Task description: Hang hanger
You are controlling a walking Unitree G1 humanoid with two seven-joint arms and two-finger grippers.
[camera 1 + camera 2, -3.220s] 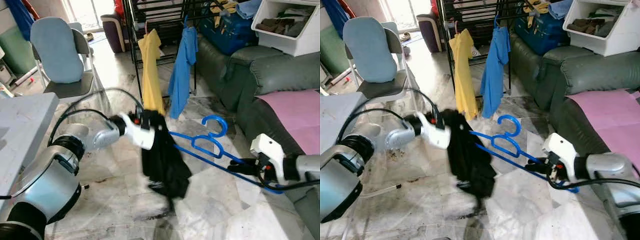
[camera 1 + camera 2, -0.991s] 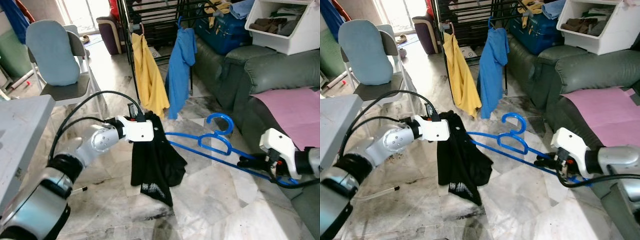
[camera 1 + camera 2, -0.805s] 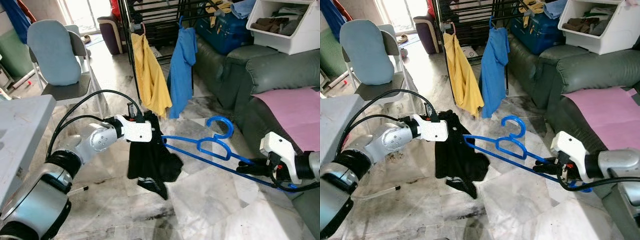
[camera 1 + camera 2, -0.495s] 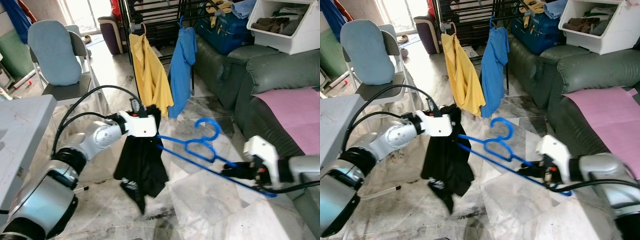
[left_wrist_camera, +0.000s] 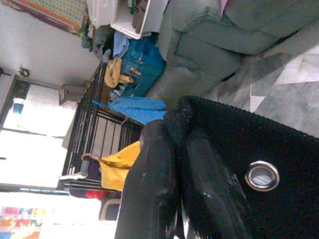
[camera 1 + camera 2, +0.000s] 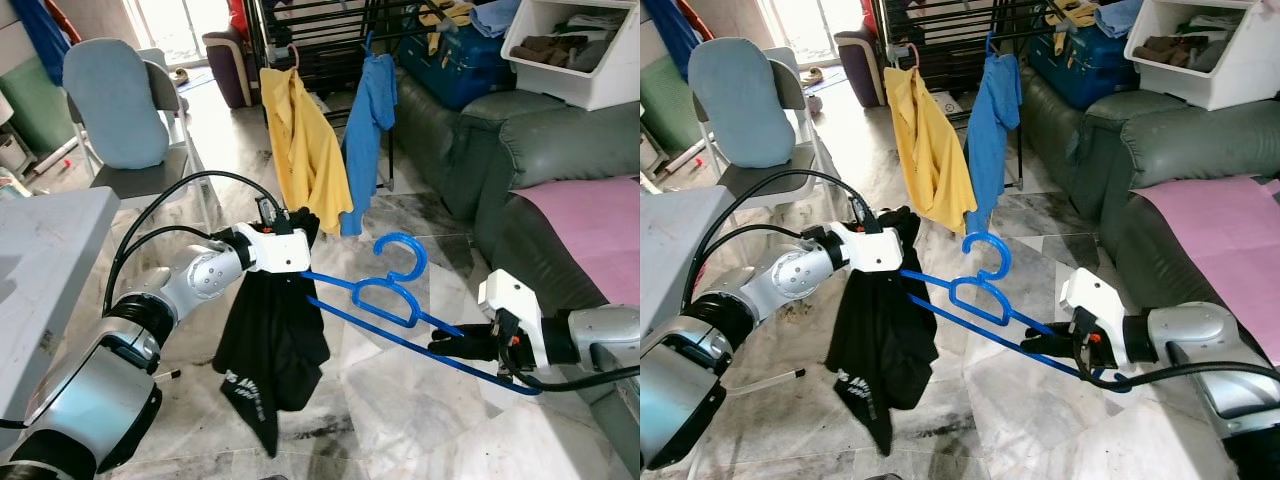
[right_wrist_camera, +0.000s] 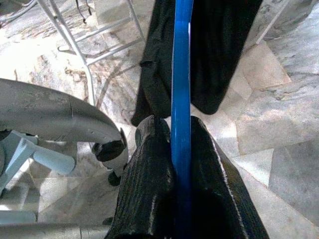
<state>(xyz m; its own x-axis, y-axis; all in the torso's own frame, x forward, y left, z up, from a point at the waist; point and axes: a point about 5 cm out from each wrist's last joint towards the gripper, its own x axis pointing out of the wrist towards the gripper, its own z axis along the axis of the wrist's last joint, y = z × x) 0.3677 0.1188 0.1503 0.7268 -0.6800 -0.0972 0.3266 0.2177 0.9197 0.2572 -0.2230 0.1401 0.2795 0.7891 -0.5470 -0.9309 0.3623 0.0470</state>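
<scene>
A blue plastic hanger point(image 6: 385, 300) is held tilted, left end higher, above the marble floor, hook up. My right gripper point(image 6: 452, 343) is shut on its right end; the right wrist view shows the blue bar point(image 7: 180, 99) clamped between the black fingers point(image 7: 149, 169). A black garment point(image 6: 268, 350) hangs from my left gripper point(image 6: 300, 222), which is shut on its top edge beside the hanger's left end. In the left wrist view the black knit cloth point(image 5: 259, 144) with a metal eyelet point(image 5: 261, 175) lies against the fingers point(image 5: 154, 189).
A black clothes rack point(image 6: 320, 40) behind carries a yellow shirt point(image 6: 300, 150) and a blue shirt point(image 6: 372, 120). A grey-green sofa point(image 6: 530, 150) with a pink cloth point(image 6: 590, 220) is on the right. A blue chair point(image 6: 115, 105) and a white table point(image 6: 45, 250) stand at left.
The hanger and my right gripper have shifted left and slightly up. The black garment now hangs longer and straighter from my left gripper, its hem lower toward the floor.
</scene>
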